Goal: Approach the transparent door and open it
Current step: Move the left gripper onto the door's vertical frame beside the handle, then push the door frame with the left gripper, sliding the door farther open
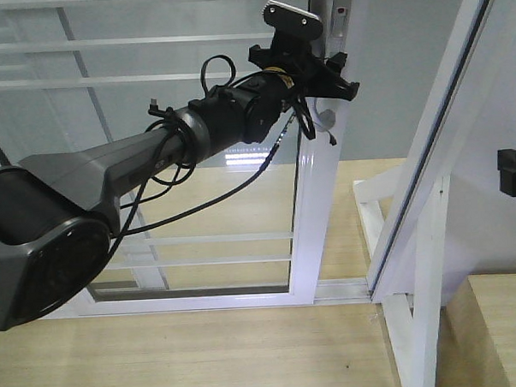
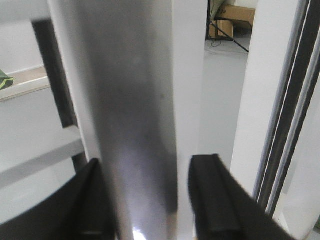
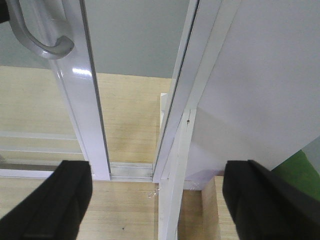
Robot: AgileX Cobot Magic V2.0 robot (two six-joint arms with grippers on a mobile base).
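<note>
Left hand spread astride the pull handle on the transparent door, not yet pinching. I should close squarely, then pull straight along the bottom track. Right hand spread, empty.

light: bright, even | glare: transparent door | blur: left wrist view
</note>
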